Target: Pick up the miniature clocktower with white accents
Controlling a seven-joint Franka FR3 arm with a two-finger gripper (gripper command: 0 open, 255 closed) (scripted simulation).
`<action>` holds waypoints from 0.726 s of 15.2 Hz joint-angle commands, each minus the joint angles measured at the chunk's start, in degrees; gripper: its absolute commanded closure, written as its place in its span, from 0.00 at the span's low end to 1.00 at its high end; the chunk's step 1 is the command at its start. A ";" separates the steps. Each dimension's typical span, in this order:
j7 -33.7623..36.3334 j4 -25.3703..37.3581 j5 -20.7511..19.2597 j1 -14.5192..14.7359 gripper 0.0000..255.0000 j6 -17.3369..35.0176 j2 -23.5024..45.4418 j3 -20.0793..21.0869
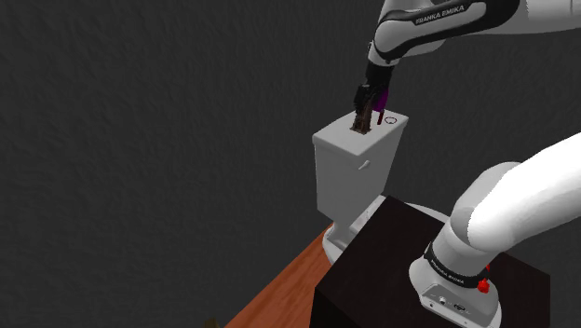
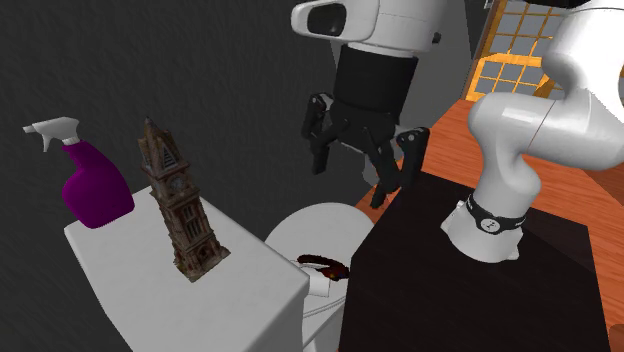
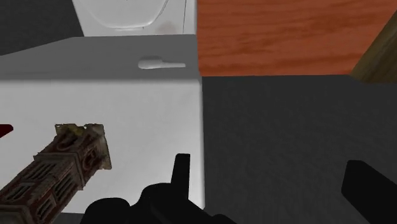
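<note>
I've got the clocktower (image 2: 180, 205) upright on the tank lid (image 2: 125, 265). The spray bottle (image 2: 92, 188) is on the same lid, near it on the 2nd exterior view's left, not touching. The toilet bowl (image 2: 310, 225) sits in front of the tank & lower. The stand (image 2: 440, 290) is right beside the bowl, on that view's right. The flush handle (image 3: 161, 63) is on the tank's front face. The gripper (image 2: 365, 172) hangs above, off to the tower's side, w/ the tower outside the finger gap.

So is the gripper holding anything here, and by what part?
Nothing. The gripper is open, and the clocktower stands free on the tank.
</note>
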 commanded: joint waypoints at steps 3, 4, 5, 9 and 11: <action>-3.73 3.64 0.30 -0.74 0.00 4.85 4.94 -3.63; -4.74 4.62 0.62 -0.85 0.00 6.06 6.29 -4.56; -5.79 5.66 1.06 -0.94 0.00 7.23 7.67 -5.50; -10.48 10.34 3.93 -1.05 0.00 11.47 13.45 -9.28; -13.17 13.02 6.14 -1.11 0.00 13.27 16.53 -11.10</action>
